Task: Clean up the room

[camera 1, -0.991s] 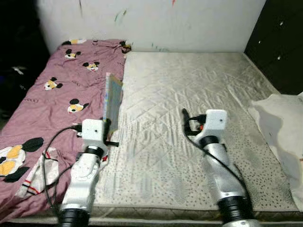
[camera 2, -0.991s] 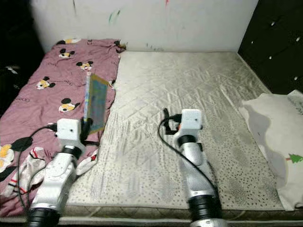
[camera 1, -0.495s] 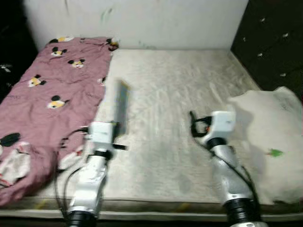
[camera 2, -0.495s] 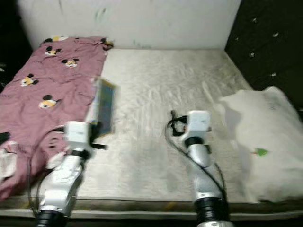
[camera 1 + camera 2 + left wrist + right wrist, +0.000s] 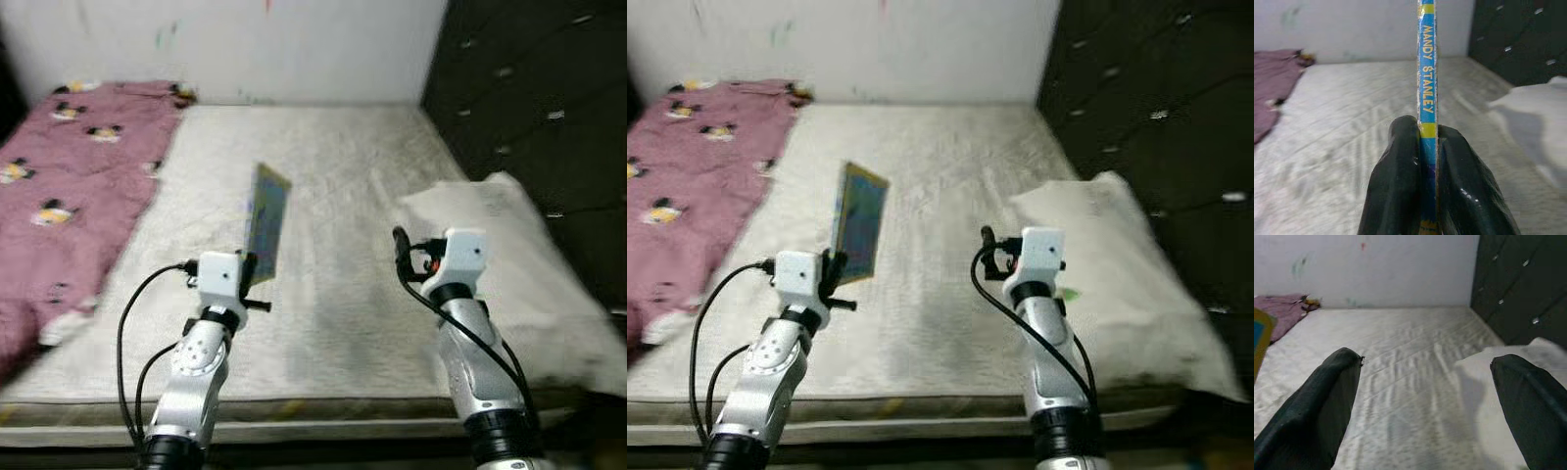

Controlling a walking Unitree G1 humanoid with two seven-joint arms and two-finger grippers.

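Note:
A thin children's book (image 5: 266,223) stands upright on its edge above the bare mattress (image 5: 323,166), held at its lower end by my left gripper (image 5: 247,274). In the left wrist view the two black fingers (image 5: 1400,181) press on both sides of the book's blue and yellow spine (image 5: 1426,73). My right gripper (image 5: 402,245) hovers open over the mattress's right part, its fingers (image 5: 1312,416) spread wide with nothing between them.
A purple cartoon-mouse sheet (image 5: 59,186) covers the bed's left side. A white pillow (image 5: 509,255) lies at the right edge. A dark padded wall panel (image 5: 539,108) stands on the right and a white wall (image 5: 245,39) behind the bed.
The whole view has swung to the right: the purple sheet slid toward the left edge and the dark panel and pillow came further in. The left gripper still holds the book upright.

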